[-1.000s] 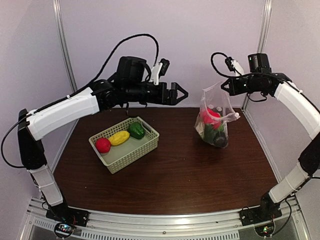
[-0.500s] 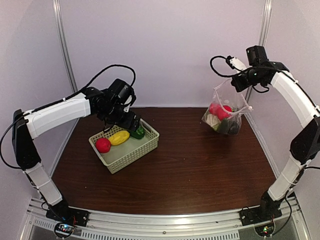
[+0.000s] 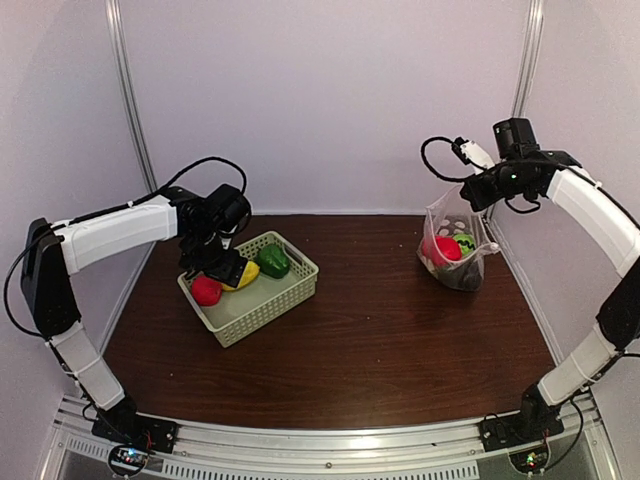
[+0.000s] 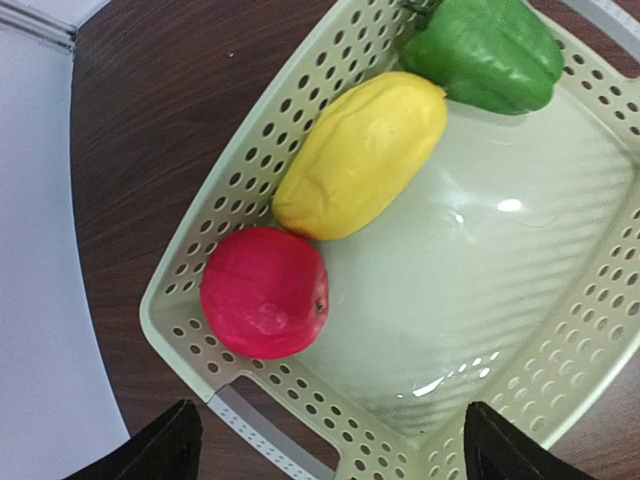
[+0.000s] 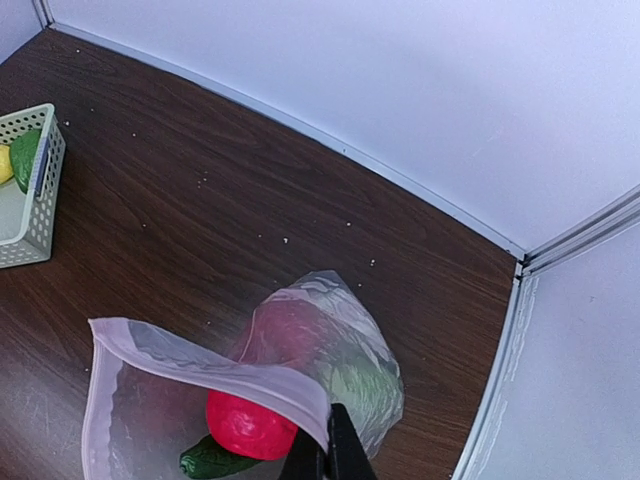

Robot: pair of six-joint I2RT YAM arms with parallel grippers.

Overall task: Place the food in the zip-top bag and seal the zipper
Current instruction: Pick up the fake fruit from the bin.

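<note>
The zip-top bag (image 3: 455, 252) hangs at the back right, its bottom on the table, with a red fruit (image 3: 441, 248) and green pieces inside. My right gripper (image 3: 462, 195) is shut on its mouth edge; the right wrist view shows the fingers (image 5: 343, 452) pinching the zipper strip (image 5: 200, 355), mouth open, with a red fruit (image 5: 248, 425) and a dark green piece (image 5: 210, 462) inside. My left gripper (image 3: 224, 270) is open above the pale green basket (image 3: 272, 305). In the basket lie a red fruit (image 4: 264, 291), a yellow piece (image 4: 362, 153) and a green pepper (image 4: 487, 52).
The basket's rim (image 4: 200, 250) has a cut-out handle just under my left gripper (image 4: 330, 455). A white wall and metal frame posts (image 3: 522, 60) close in the back and right side near the bag. Dark wood table (image 3: 380, 340) lies between basket and bag.
My left arm has swung down from mid-air at the centre to over the basket's left end. My right gripper has moved the bag only slightly at the back right.
</note>
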